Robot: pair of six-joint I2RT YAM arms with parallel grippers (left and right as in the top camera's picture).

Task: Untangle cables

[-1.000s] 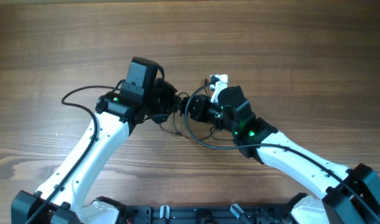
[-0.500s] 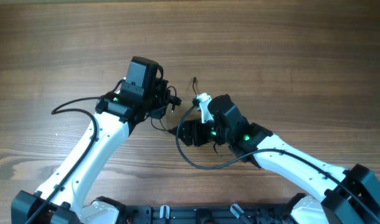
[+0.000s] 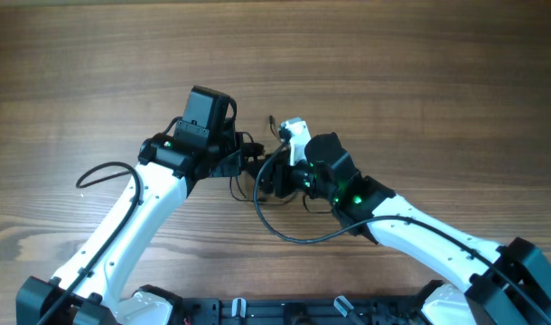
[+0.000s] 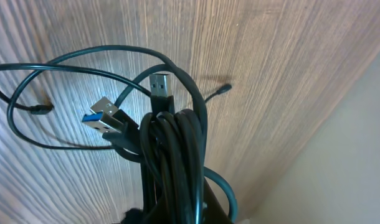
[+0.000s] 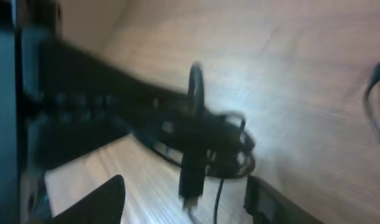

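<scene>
The left end effector [image 3: 241,155] is clamped tight on the knotted cables [image 4: 174,149]. The right end effector [image 3: 270,178] sits just beside it, fingers apart and empty. If it closes on several strands at once, pulling would likely tighten the knot.

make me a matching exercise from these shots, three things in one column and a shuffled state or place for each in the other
Things:
1. bundle of thin black cables
2. silvery plug with a blue insert
3. right pincer

States or places:
a. fingers standing apart
b. clamped in the shut left pincer
c. sticking out free beside the bundle, above the brown wooden table

Pairs: 1-b, 2-c, 3-a
</scene>
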